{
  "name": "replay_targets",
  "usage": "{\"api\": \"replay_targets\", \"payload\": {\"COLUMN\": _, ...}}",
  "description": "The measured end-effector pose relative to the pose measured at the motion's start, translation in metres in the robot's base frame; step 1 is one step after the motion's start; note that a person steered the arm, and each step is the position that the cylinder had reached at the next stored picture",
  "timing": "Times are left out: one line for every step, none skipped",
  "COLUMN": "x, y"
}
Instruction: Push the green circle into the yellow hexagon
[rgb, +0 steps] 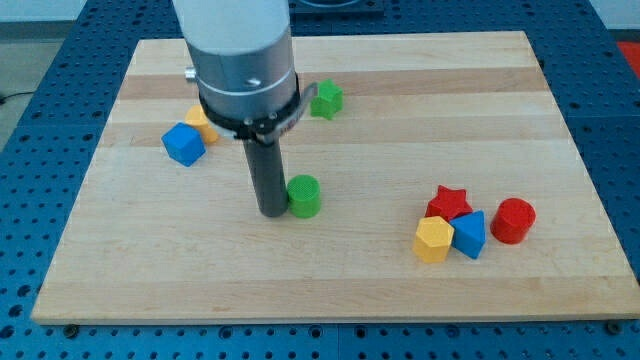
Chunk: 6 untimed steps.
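eight small blocks lie on the pale wooden counter (330, 280), which sits on a blue perforated base (30, 200). my tip (273, 212) stands at the end of the dark rod, touching or just beside the view's left side of the green circle (304, 196), a short upright cylinder near the middle of the counter. there is no hand on this arm, only the rod, so nothing is spread, pressed together or pinching.

the yellow hexagon (434, 240) is well apart from the green circle, toward the view's lower right. it sits in a tight cluster: the red star (449, 202) is just above it, the blue block (469, 235) is touching or just beside its right side, and the red cylinder (514, 220) stands just right of the blue block.

toward the view's upper left, a blue cube (184, 144) sits near the counter's left edge, with an orange-yellow block (199, 122) right behind it, partly hidden by the arm's grey body (240, 60), so its shape cannot be made out. a second green block (326, 99), star-like with notched sides, lies above the green circle, just right of the arm's body.
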<state>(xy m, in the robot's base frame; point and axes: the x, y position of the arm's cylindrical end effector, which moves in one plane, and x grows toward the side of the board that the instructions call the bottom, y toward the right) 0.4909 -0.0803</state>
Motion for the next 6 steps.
{"api": "replay_targets", "payload": {"x": -0.012, "y": -0.004}}
{"api": "replay_targets", "payload": {"x": -0.010, "y": 0.052}}
{"api": "replay_targets", "payload": {"x": 0.032, "y": 0.129}}
{"api": "replay_targets", "payload": {"x": 0.039, "y": 0.124}}
{"api": "replay_targets", "payload": {"x": 0.032, "y": 0.038}}
{"api": "replay_targets", "payload": {"x": 0.015, "y": -0.071}}
